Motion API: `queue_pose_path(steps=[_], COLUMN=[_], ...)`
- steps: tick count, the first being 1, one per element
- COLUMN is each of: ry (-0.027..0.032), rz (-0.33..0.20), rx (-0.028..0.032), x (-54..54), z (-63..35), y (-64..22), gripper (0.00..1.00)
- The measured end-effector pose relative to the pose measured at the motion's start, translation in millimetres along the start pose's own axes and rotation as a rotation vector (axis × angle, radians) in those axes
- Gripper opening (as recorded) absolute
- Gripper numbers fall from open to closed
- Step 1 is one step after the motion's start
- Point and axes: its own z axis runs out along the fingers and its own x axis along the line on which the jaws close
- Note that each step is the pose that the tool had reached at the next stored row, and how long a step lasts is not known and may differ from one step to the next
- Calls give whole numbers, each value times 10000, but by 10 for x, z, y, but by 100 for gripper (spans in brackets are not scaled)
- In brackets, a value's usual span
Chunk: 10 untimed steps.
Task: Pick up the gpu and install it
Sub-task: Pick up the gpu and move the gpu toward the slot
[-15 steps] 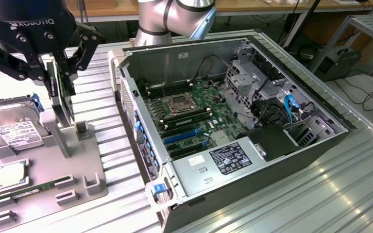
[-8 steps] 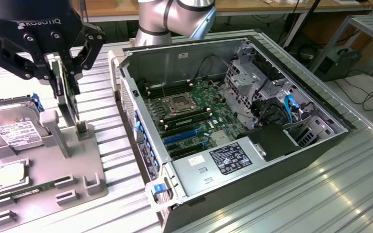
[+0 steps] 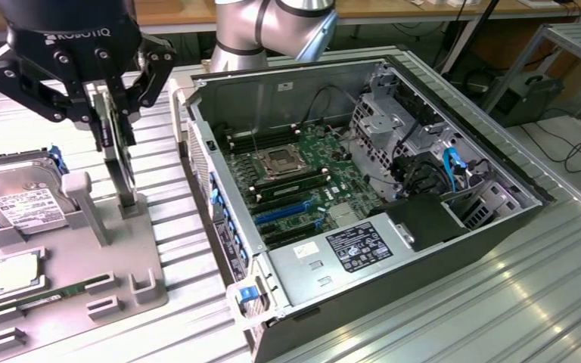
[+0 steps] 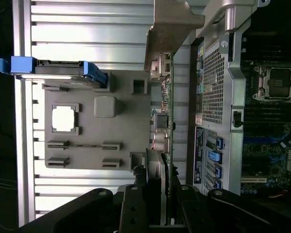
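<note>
1. At the exterior view's left, a silver hard drive [image 3: 23,203] with blue side rails stands in a grey holder [image 3: 119,257] on the slatted metal surface [image 3: 532,295]. A square chip [image 3: 16,272] and a narrow green memory stick [image 3: 48,296] lie nearer the camera.
2. Just right of the drive, the gpu [image 3: 121,162] stands upright on edge at the holder's slot. I cannot tell whether its lower edge has left the slot.
3. The hand [image 3: 117,113] is directly above it, clamped on the card's upper part. In the wrist view its fingers [image 4: 138,194] press against both faces of the gpu [image 4: 168,97], and the pale bracket [image 4: 172,29] is at the far end.
4. To the right lies the open computer case [image 3: 270,98], with the motherboard [image 3: 301,170] exposed.
</note>
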Motion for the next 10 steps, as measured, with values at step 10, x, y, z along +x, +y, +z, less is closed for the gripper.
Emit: queue_pose_path(steps=[10], ry=[1], rz=[0], rx=[0], x=[-110], z=[2], y=[-2], gripper=[28])
